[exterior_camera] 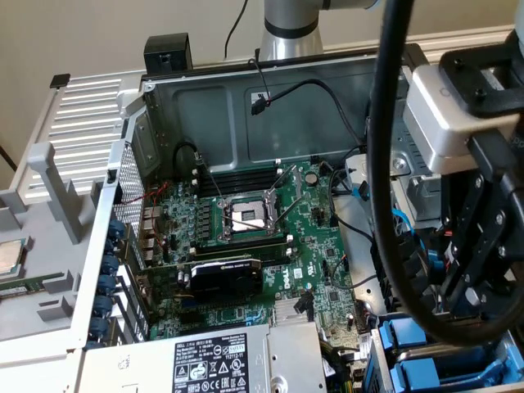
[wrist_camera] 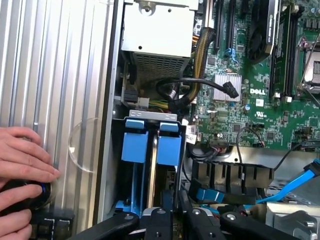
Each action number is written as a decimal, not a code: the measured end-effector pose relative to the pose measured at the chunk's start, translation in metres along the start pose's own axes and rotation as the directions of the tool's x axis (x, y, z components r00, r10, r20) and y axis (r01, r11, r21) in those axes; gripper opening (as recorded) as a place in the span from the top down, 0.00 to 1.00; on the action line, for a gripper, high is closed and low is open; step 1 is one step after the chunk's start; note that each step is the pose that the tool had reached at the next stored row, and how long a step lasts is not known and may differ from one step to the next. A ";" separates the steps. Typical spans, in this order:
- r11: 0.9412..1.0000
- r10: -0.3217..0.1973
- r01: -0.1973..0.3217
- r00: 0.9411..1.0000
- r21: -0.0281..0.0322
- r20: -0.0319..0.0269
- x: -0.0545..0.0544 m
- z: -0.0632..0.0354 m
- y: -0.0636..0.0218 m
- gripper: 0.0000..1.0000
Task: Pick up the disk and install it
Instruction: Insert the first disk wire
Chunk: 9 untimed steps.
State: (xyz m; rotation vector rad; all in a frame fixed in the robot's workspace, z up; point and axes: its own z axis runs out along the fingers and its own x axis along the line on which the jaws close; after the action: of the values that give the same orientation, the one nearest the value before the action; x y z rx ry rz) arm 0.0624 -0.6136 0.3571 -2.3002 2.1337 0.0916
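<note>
In the exterior view, a small square processor chip (exterior_camera: pixel 8 258) lies on the grey tray (exterior_camera: pixel 49 246) at the far left, outside the open computer case (exterior_camera: pixel 155 123). Inside the case the green motherboard (exterior_camera: pixel 315 246) lies flat, with the bare processor socket (exterior_camera: pixel 246 217) near its middle and a black expansion card (exterior_camera: pixel 221 278) below that. The power supply (exterior_camera: pixel 221 360) with its black label fills the near edge. My gripper (exterior_camera: pixel 458 303) hangs at the exterior view's right, low over the drive bay.

From my wrist camera, a person's hand (wrist_camera: pixel 22 170) rests on a dark knob (wrist_camera: pixel 37 192) against the ribbed silver panel (wrist_camera: pixel 55 75). Next comes the drive bay (wrist_camera: pixel 150 116), where two blue-fronted carriers stand on edge side by side. The other carrier (wrist_camera: pixel 135 140) sits on the panel side. The disk (wrist_camera: pixel 169 145) is just beside it, in the slot nearer the motherboard, and my gripper (wrist_camera: pixel 176 220) is directly over it. I cannot tell whether I am clamped on it or spread apart. Past the bay, black cables (wrist_camera: pixel 190 90) loop toward the board.
</note>
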 end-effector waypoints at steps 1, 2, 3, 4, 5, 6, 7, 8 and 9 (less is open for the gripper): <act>1.000 0.000 0.000 1.000 -0.005 -0.003 0.000 -0.0001 -0.0008 0.83; 1.000 0.001 -0.001 1.000 -0.012 -0.006 -0.001 -0.0001 -0.0014 0.83; 1.000 0.001 -0.001 1.000 -0.020 -0.008 -0.001 -0.0001 -0.0021 0.83; 1.000 0.002 -0.002 1.000 -0.031 -0.009 -0.001 0.0000 -0.0029 0.83; 0.999 0.002 -0.002 1.000 -0.044 -0.010 -0.001 0.0000 -0.0038 0.83; 0.999 0.002 -0.003 1.000 -0.053 -0.011 -0.001 -0.0003 -0.0048 0.83; 0.998 0.003 -0.003 1.000 -0.058 -0.011 -0.001 -0.0004 -0.0062 0.83; 0.998 0.003 -0.003 1.000 -0.060 -0.012 -0.001 -0.0004 -0.0080 0.83; 0.998 0.003 -0.003 1.000 -0.061 -0.013 -0.001 -0.0003 -0.0101 0.83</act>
State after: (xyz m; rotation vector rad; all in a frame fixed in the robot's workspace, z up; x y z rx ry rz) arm 0.0724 -0.6117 0.3571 -2.3360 2.1702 0.1443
